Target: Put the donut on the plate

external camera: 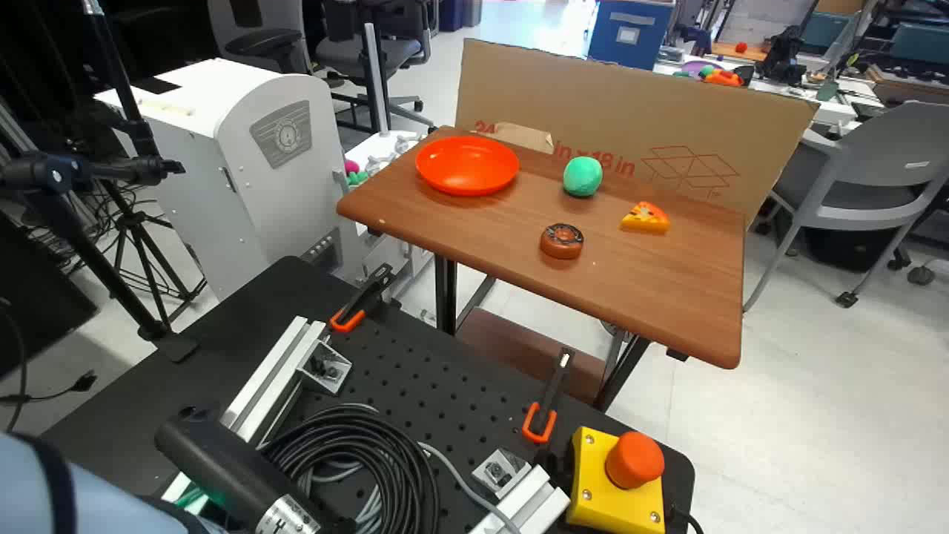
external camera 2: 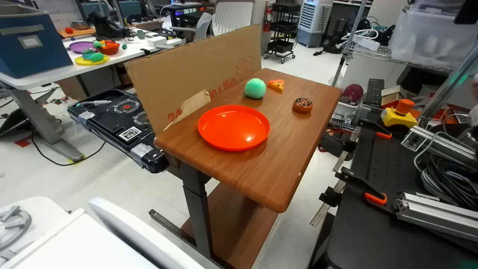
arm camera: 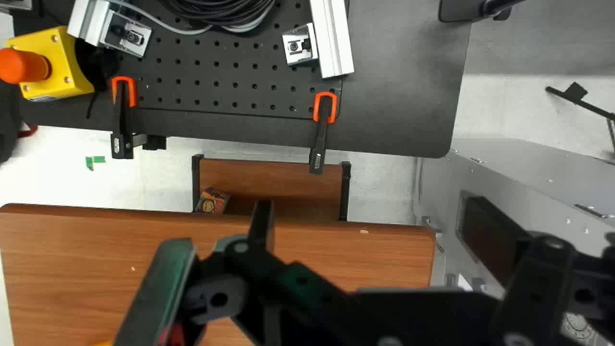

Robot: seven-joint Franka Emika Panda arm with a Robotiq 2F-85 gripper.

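Observation:
The donut (external camera: 562, 242) is a small brown ring with dark lines on top. It lies flat on the brown table, and shows in both exterior views (external camera 2: 302, 106). The plate (external camera: 467, 165) is round, shallow and orange-red, and lies on the same table apart from the donut; it also shows in both exterior views (external camera 2: 233, 128). My gripper (arm camera: 370, 214) is open in the wrist view, its fingers wide apart with nothing between them. It is above the table; donut and plate do not show in the wrist view. The gripper is not seen in the second exterior view.
A green ball (external camera: 583, 176) and an orange-yellow wedge (external camera: 646, 218) are on the brown table (external camera 2: 257, 175). A cardboard sheet (external camera: 630, 111) stands along its back edge. A black bench (arm camera: 403, 86) with clamps and a yellow stop-button box (arm camera: 57, 62) stands across a gap.

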